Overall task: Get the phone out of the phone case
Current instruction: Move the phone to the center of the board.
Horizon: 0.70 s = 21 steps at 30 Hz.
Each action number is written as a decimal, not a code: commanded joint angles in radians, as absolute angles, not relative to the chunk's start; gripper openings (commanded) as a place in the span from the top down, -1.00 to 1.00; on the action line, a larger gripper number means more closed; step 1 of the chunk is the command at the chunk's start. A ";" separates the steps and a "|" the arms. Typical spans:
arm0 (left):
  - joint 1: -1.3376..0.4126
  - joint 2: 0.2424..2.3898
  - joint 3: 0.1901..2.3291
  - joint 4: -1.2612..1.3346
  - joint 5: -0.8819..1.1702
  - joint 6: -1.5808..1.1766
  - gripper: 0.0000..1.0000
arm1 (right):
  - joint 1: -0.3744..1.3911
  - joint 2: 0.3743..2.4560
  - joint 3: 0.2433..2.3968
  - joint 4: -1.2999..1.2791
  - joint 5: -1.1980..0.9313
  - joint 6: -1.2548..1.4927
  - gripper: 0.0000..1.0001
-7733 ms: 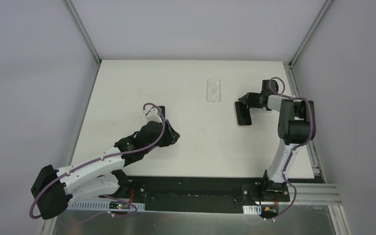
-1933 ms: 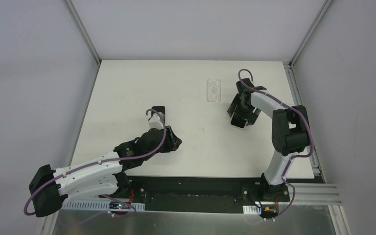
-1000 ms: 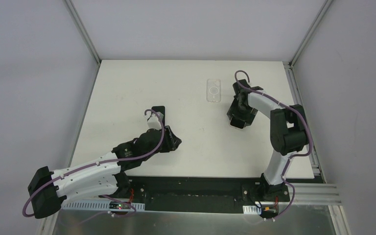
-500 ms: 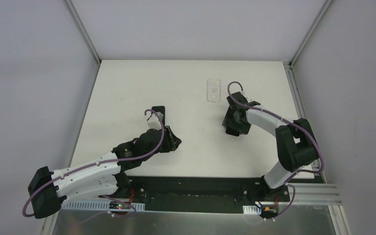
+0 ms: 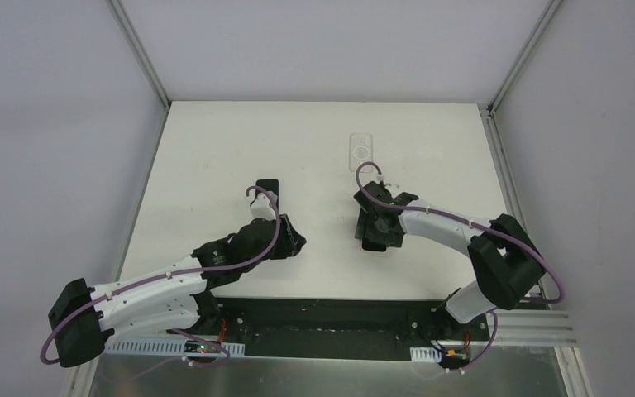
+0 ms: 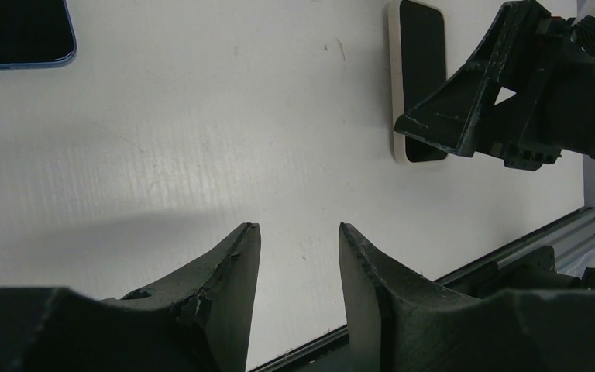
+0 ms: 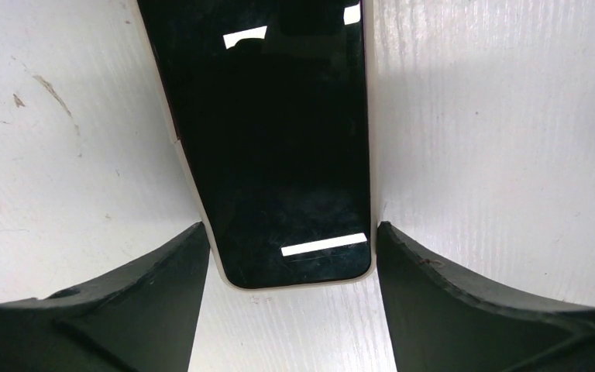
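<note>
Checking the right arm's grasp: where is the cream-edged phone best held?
By its two long edges, near one end, from above: the phone lies flat, screen up, leaving only its thin sides to pinch. The right gripper stands so, a finger against each edge.

Seen from above, the right arm (image 5: 430, 222) hides all but the near end of the phone (image 5: 372, 245). At the right wrist the phone's far end runs off the top edge. At the left wrist a second dark device (image 6: 17, 35) is cropped by the corner.
</note>
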<state>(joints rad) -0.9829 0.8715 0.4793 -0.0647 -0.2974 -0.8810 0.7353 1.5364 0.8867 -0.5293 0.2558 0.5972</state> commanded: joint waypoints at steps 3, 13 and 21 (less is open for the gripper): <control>-0.993 0.846 0.458 -0.051 -0.330 -0.895 0.14 | 0.797 1.476 0.879 -0.615 0.233 0.655 0.20; -0.993 0.855 0.453 -0.052 -0.336 -0.897 0.14 | 0.938 1.435 0.823 -0.630 0.258 0.732 -0.09; -0.993 0.854 0.455 -0.052 -0.333 -0.898 0.14 | 0.940 1.308 0.865 -0.653 0.376 0.714 -0.99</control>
